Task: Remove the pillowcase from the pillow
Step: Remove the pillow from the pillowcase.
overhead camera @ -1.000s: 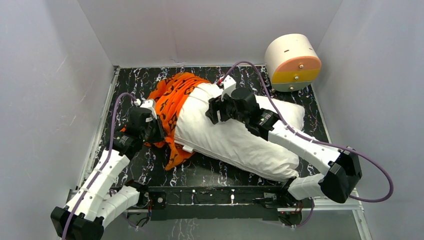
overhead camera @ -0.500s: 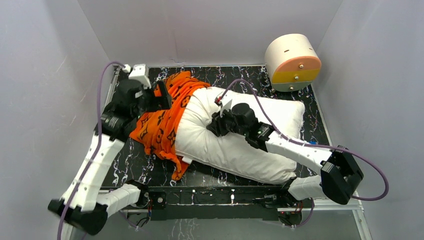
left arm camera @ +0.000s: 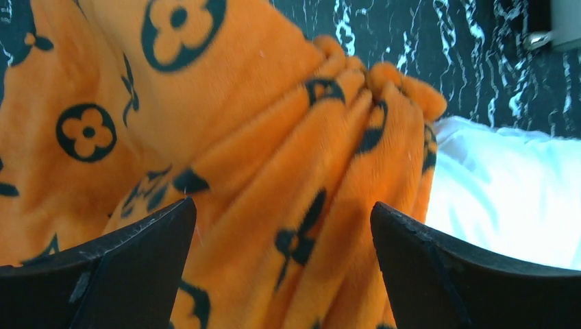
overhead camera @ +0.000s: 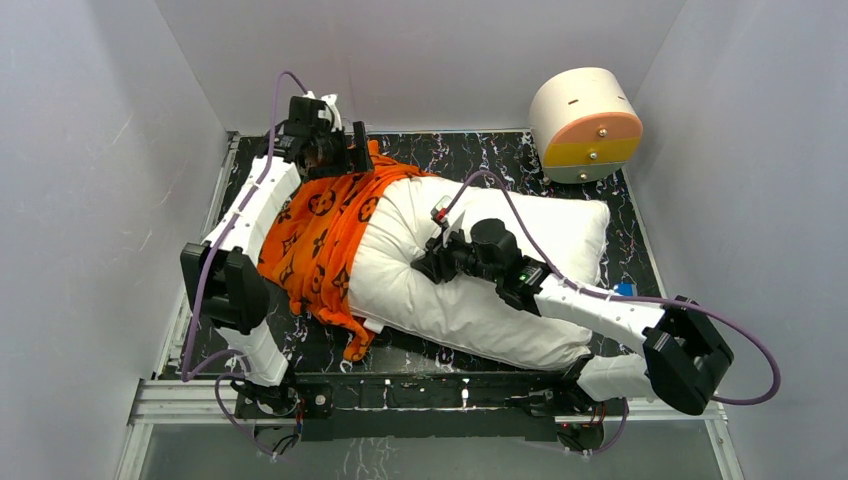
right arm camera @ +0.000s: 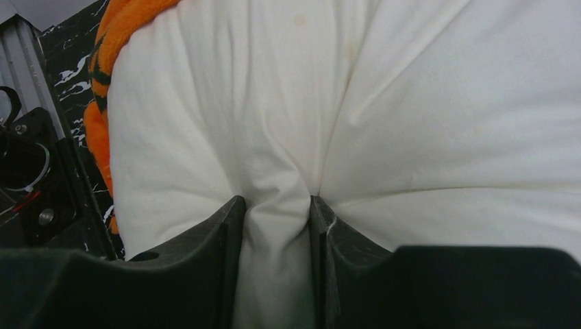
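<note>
The white pillow (overhead camera: 470, 300) lies slantwise across the table, its left end still inside the orange pillowcase (overhead camera: 320, 225) with dark flower motifs, which is bunched there. My left gripper (overhead camera: 335, 150) hovers open over the far bunched end of the pillowcase (left arm camera: 260, 137). Nothing is pinched between its fingers (left arm camera: 123, 267), and the white pillow (left arm camera: 507, 199) shows at the right. My right gripper (overhead camera: 430, 262) presses onto the pillow's middle. In the right wrist view the right gripper (right arm camera: 277, 205) is shut on a fold of the pillow (right arm camera: 411, 103), with the pillowcase (right arm camera: 116, 20) at the upper left.
A round cream box (overhead camera: 585, 122) with an orange and a yellow drawer front stands at the back right corner. Grey walls close in the black marbled table (overhead camera: 480, 155) on three sides. The arm bases sit along the near edge.
My left gripper let go of the pillowcase, opened wide and swung from the near left to the far back. My right gripper closed on a fold of the pillow.
</note>
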Controlling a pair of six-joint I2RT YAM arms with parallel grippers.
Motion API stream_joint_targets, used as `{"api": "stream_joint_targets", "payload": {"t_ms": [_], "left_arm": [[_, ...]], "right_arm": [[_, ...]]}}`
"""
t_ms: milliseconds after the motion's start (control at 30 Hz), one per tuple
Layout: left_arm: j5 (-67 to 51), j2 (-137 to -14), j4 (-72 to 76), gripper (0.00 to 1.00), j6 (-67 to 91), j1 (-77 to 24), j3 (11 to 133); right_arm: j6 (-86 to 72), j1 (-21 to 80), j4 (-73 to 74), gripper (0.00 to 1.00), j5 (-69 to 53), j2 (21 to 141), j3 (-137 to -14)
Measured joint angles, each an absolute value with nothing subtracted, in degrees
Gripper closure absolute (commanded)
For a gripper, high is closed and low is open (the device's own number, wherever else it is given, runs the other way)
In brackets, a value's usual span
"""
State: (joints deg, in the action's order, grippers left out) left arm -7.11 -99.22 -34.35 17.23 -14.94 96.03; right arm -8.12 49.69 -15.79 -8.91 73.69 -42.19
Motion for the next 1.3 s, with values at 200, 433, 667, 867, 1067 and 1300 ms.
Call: {"api": "stream_joint_targets", "payload": {"t_ms": [200,433,667,867,1067,1300], "left_arm": [[-12.19,-103.5,-33.61,0.49,16.32,-12.21,97.69],[-15.44,-102.54,-31.0,1.0,16.64,-11.75,91.77],[-18.79,-94.24,-27.4,0.97,22.72,-3.57,84.99],[-22.74,-93.01,-27.33,0.95,26.39,7.57,84.73],[-24.6,-93.14,-26.55,0.35,27.11,9.47,83.96],[-26.0,-93.23,-24.01,0.14,25.39,10.72,86.06]], "right_arm": [[-6.09,51.72,-16.93,0.53,-8.16,71.37,-39.94],[-6.07,52.77,-14.52,0.51,-5.37,70.32,-40.53],[-7.38,53.65,-13.41,0.61,-4.8,69.78,-40.73],[-10.63,54.13,-13.13,0.64,-3.36,69.78,-40.71],[-12.12,54.24,-12.95,0.63,-3.05,69.78,-40.71],[-13.3,54.24,-12.19,0.61,-2.79,70.02,-41.06]]}}
